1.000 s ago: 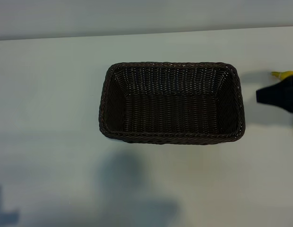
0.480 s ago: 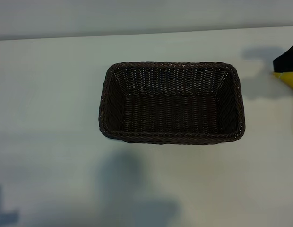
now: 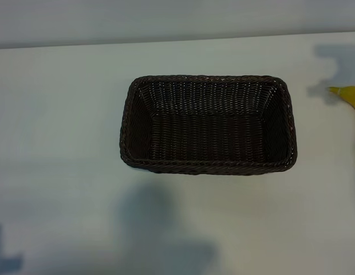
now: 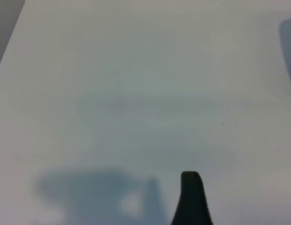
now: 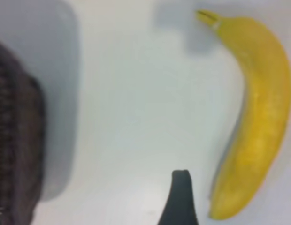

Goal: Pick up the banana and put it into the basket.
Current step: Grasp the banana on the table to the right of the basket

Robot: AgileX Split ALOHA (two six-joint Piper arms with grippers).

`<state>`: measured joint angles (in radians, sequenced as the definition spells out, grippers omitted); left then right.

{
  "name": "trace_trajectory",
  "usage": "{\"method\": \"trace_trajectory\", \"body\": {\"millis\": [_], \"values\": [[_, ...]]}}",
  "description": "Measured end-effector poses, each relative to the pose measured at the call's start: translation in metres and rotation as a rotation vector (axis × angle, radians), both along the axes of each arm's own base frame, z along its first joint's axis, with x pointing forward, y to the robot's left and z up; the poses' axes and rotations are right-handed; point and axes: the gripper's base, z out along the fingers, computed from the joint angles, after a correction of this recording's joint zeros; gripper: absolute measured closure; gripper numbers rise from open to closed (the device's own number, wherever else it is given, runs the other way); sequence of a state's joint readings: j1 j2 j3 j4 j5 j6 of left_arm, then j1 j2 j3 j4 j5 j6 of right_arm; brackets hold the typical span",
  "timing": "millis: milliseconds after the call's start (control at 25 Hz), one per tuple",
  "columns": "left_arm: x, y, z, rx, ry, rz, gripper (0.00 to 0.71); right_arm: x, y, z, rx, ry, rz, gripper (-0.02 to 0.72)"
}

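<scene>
Right gripper (image 5: 182,197) jaws wide, nothing held, above white table (image 3: 63,114) beside curved yellow banana (image 5: 256,117), dark brown woven wicker basket (image 3: 207,166) empty, left gripper (image 4: 192,199) open, parked.

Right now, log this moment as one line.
banana: on table, right of basket | basket: empty | right gripper: open, beside banana, not holding | left gripper: open, idle over table

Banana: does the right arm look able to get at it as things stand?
Probably yes. The banana lies alone on the table, apart from the basket, and the right gripper, jaws open, hangs beside it with nothing between.
</scene>
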<state>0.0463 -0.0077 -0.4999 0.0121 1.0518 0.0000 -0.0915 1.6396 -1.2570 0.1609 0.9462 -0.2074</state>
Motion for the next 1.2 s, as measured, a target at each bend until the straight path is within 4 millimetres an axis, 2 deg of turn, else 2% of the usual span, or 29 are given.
{"method": "trace_trajectory", "body": {"millis": [360, 480, 720, 960, 1200], "values": [[0.000, 0.000, 0.000, 0.000, 0.000, 0.000, 0.150, 0.029, -0.009, -0.054, -0.044, 0.062, -0.032, 0.098], [0.000, 0.000, 0.000, 0.000, 0.000, 0.000, 0.150, 0.036, -0.018, -0.068, -0.037, 0.089, -0.071, 0.098], [0.000, 0.000, 0.000, 0.000, 0.000, 0.000, 0.150, 0.039, -0.044, -0.081, -0.021, 0.119, -0.160, 0.098], [0.000, 0.000, 0.000, 0.000, 0.001, 0.000, 0.150, 0.039, -0.042, -0.084, -0.004, 0.129, -0.122, 0.098], [0.000, 0.000, 0.000, 0.000, 0.001, 0.000, 0.150, 0.042, -0.041, -0.106, 0.020, 0.190, -0.115, 0.098]]}}
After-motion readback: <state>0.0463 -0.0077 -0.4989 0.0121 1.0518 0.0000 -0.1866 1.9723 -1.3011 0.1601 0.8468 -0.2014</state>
